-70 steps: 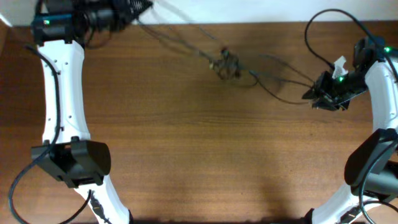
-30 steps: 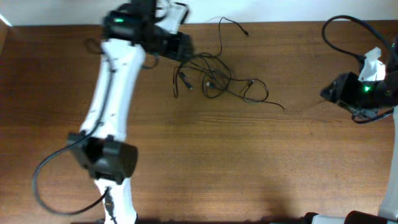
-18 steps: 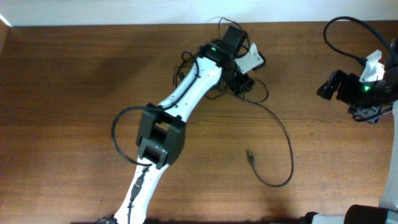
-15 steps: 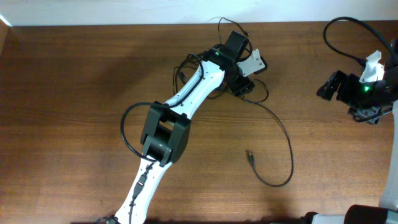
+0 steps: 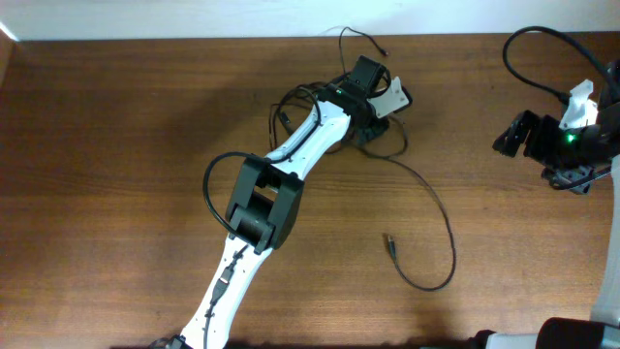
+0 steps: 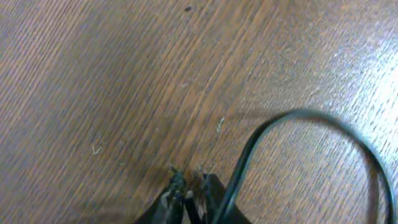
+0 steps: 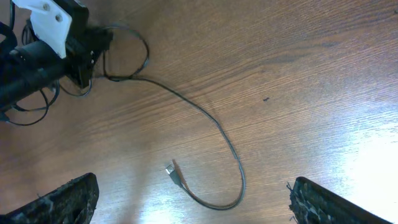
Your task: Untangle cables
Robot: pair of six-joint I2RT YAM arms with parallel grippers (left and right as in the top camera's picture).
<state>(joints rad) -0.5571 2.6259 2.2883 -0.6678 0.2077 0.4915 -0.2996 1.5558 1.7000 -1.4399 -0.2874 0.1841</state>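
The cables [image 5: 284,105] lie in loose black loops at the back middle of the table, mostly hidden under my left arm. One long cable [image 5: 448,228] trails out to the front right and ends in a small plug [image 5: 389,242]. My left gripper [image 5: 373,133] is down on the right side of the loops. In the left wrist view its tips [image 6: 189,184] stand almost together on a thin dark strand, and a cable [image 6: 252,146] curves off beside the right finger. My right gripper [image 5: 507,137] hovers wide open at the far right, to the right of that cable [image 7: 217,127] and its plug [image 7: 172,169].
The brown wooden table [image 5: 116,194] ends at a pale wall along its back edge [image 5: 194,37]. My left arm's elbow [image 5: 260,204] lies across the middle. A thick black arm cable [image 5: 528,44] loops at the back right.
My left arm has swung from the back left over to the loops, and its jaws have closed there. One long cable now lies stretched out to the front right. The right arm has risen and opened its gripper.
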